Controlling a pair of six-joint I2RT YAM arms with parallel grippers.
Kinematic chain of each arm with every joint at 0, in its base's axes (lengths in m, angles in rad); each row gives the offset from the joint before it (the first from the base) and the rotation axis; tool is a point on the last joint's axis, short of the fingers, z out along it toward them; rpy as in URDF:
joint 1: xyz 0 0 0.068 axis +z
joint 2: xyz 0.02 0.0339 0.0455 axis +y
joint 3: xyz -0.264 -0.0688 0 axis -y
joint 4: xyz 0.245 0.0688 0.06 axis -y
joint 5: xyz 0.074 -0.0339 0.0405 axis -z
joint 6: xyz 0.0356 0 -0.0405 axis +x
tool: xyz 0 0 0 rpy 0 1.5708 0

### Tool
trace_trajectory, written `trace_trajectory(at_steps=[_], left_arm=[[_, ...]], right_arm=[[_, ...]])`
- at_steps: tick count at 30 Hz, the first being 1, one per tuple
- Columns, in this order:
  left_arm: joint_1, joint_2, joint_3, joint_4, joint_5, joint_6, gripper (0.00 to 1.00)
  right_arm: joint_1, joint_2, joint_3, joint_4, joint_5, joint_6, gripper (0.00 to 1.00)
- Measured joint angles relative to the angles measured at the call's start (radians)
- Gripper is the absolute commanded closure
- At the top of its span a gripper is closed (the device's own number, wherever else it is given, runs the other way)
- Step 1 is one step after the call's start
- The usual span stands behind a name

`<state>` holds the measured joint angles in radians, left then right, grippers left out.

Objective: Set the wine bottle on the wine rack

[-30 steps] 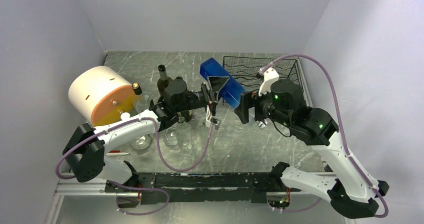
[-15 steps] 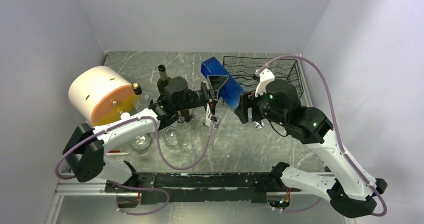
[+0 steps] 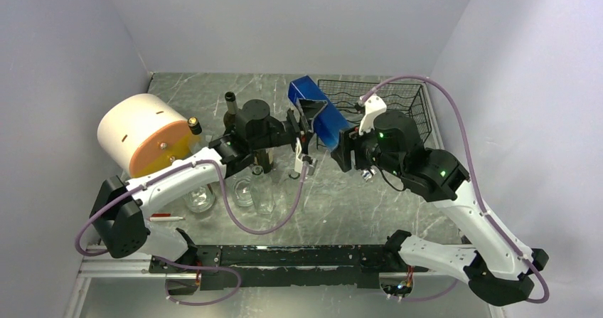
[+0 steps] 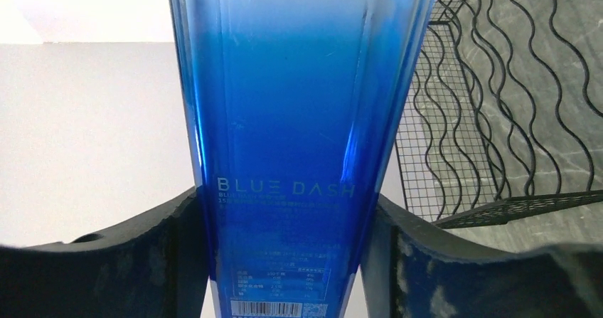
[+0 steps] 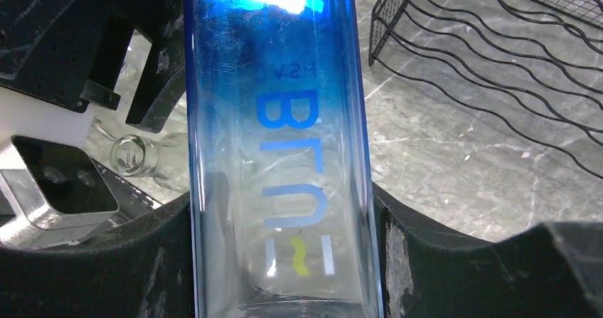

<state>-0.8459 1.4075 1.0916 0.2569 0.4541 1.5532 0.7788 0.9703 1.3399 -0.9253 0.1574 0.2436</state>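
Just beside the wine rack (image 3: pixel 398 99), at its left end in the top view, the blue wine bottle (image 3: pixel 328 126) is hanging tilted in the air above the marble table (image 3: pixel 341 204); it is not lying in the rack's wavy wire tiers. The left gripper (image 3: pixel 302 129) is clamping the bottle, and its dark fingers (image 4: pixel 163 254) are pressing on both sides of the glass near the printed label. The right gripper (image 3: pixel 345 149) is meeting the bottle from the side nearer the rack. Its fingers (image 5: pixel 441 261) are lying against both glass walls, so it is also grasping the bottle. Farther from the rack, behind the left arm, a dark wine bottle (image 3: pixel 232 113) is standing upright. Beyond it a cream drum with an orange face (image 3: pixel 142 133) is lying on its side. Some clear glass jars (image 3: pixel 245 192) are standing below the left arm.
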Motion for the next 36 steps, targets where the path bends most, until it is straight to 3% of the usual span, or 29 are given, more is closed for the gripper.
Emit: trace_trajectory(at_steps=[3, 11, 16, 21, 27, 30, 36], left_arm=[[-0.001, 0.001, 0.037, -0.02, -0.008, -0.035, 0.0], [-0.003, 0.001, 0.097, -0.022, -0.04, -0.113, 0.01], [-0.004, -0.002, 0.114, -0.013, -0.068, -0.254, 0.01], [-0.004, -0.048, 0.152, 0.08, -0.152, -0.588, 0.01], [-0.005, -0.155, 0.148, 0.148, -0.341, -1.061, 0.01], [-0.005, -0.185, 0.149, 0.105, -0.431, -1.249, 0.01], [0.009, -0.192, 0.171, -0.138, -0.529, -1.572, 0.01]], right_arm=[[0.002, -0.005, 0.007, 0.001, 0.015, 0.021, 1.0], [0.009, -0.041, 0.015, 0.017, 0.08, 0.095, 1.0], [0.006, -0.055, 0.005, -0.009, 0.174, 0.159, 1.0], [-0.007, -0.058, -0.044, -0.108, 0.246, 0.211, 1.0], [-0.007, -0.076, -0.115, -0.196, 0.199, 0.242, 1.0], [-0.006, -0.111, -0.154, -0.221, 0.165, 0.257, 1.0], [-0.006, -0.131, -0.237, -0.229, 0.111, 0.289, 1.0]])
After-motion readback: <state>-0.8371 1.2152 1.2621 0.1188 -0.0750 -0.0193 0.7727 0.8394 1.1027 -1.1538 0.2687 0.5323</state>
